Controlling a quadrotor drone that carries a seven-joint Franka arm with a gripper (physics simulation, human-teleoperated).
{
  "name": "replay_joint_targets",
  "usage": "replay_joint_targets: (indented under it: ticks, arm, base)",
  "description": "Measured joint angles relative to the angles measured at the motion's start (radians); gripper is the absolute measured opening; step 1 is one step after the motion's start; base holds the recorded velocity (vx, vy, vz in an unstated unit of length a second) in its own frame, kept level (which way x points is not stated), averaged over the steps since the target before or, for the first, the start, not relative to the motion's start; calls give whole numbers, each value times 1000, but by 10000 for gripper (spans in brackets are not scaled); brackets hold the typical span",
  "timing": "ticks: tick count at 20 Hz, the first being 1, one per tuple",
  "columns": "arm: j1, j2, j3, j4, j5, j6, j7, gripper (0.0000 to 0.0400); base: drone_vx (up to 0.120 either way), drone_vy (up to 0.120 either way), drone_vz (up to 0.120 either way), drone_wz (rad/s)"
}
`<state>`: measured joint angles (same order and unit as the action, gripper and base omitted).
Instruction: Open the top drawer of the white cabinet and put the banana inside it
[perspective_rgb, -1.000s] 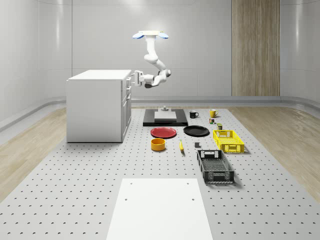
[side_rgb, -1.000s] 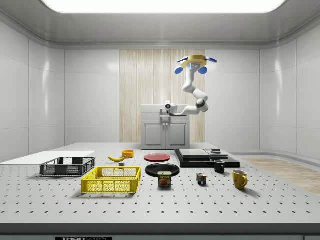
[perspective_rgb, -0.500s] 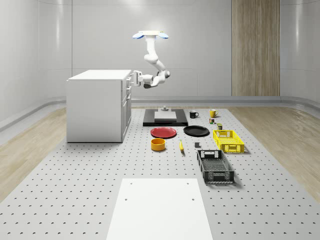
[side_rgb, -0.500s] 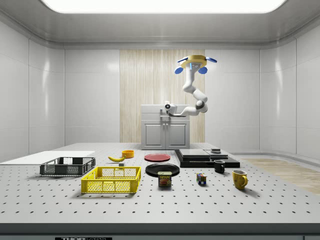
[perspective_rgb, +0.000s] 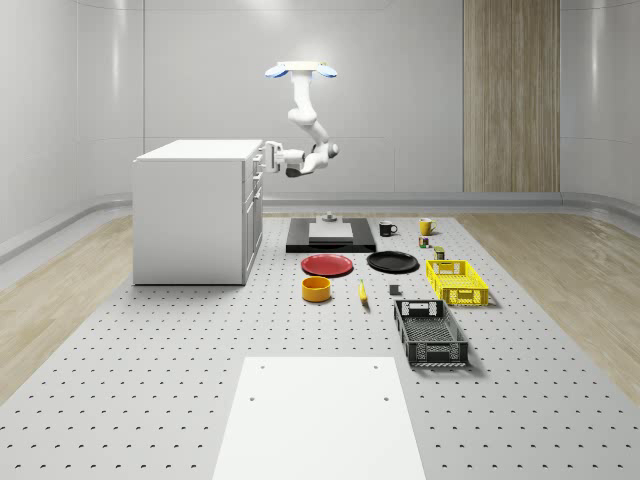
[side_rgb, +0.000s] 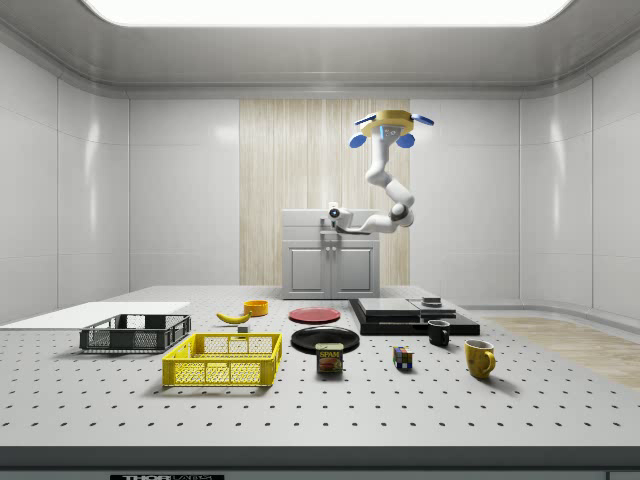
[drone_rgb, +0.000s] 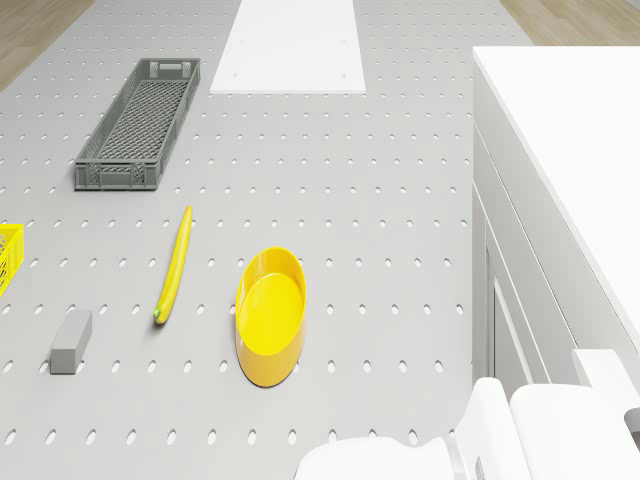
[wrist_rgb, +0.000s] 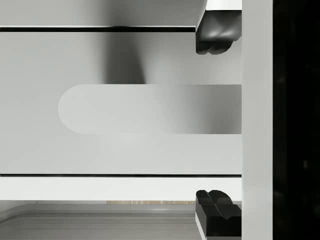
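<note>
— At the cabinet (perspective_rgb: 192, 212) front, gripper (wrist_rgb: 218, 120)?
— I had it open, fingers (wrist_rgb: 216, 39) straddling the rigid drawer handle (wrist_rgb: 150, 109). Drone (perspective_rgb: 300, 70) hovered. Banana (drone_rgb: 173, 263), light and soft, lay at the bowl's (drone_rgb: 270, 315) nine o'clock; I'd grip mid-length.

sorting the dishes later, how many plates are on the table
2. The red plate lies in front of the black platform, toward the white cabinet; the black plate lies beside it on the whole-scene view's right. None seem hidden.

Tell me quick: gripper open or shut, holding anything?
Gripper: open, holding nothing, fingers either side of the top drawer handle on the cabinet.
</note>
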<state>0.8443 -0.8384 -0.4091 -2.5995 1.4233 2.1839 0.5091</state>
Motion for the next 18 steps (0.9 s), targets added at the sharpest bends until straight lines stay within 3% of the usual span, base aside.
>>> replay_joint_targets:
  ticks: [12,13,15,18]
  arm:
    - [-53,26,48,21,30,-34,9,400]
    - [-58,27,51,22,31,-37,9,335]
    - [-67,30,57,23,35,-43,9,244]
    - [-80,34,66,24,40,-52,9,171]
  base:
    - [0,0,0,0]
    - [0,0,0,0]
    - [0,0,0,0]
    - [0,0,0,0]
